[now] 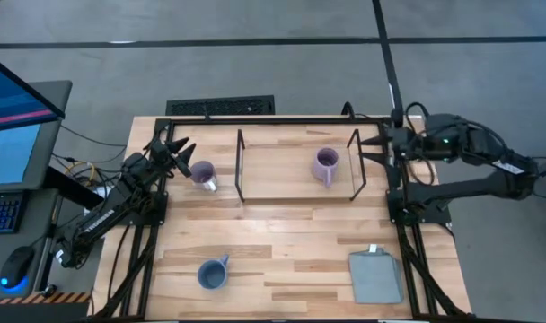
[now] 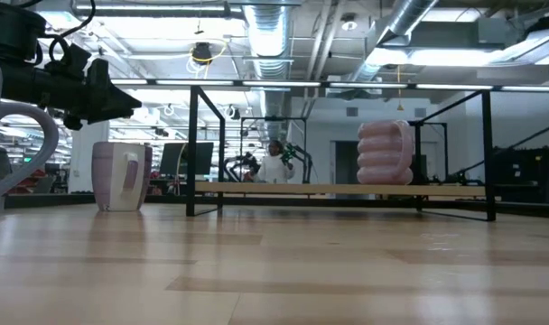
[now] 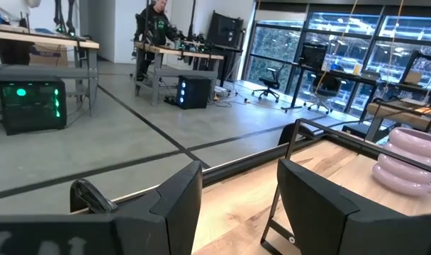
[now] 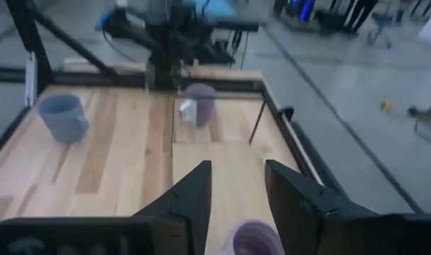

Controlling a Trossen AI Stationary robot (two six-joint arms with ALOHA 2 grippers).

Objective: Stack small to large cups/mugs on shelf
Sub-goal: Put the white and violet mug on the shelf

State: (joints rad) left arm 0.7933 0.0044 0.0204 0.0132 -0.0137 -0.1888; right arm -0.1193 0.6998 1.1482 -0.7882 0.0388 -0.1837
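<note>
A ribbed light purple mug [image 1: 326, 166] stands on the shelf [image 1: 282, 184], toward its right end, and shows in the low view [image 2: 386, 152]. A smooth light purple mug [image 1: 202, 173] stands on the table just left of the shelf's left wire frame [image 1: 240, 166]. A blue mug [image 1: 212, 273] stands near the table's front edge. My left gripper [image 1: 183, 152] is open and empty, raised just left of the smooth purple mug. My right gripper [image 1: 372, 150] is open and empty at the shelf's right end, pointing at the ribbed mug [image 4: 256, 239].
A grey folded cloth [image 1: 374, 276] lies at the table's front right. The shelf's right wire frame [image 1: 356, 166] stands between my right gripper and the ribbed mug. Bare tabletop lies between the shelf and the blue mug. A person stands in the room far behind the table [image 2: 274, 162].
</note>
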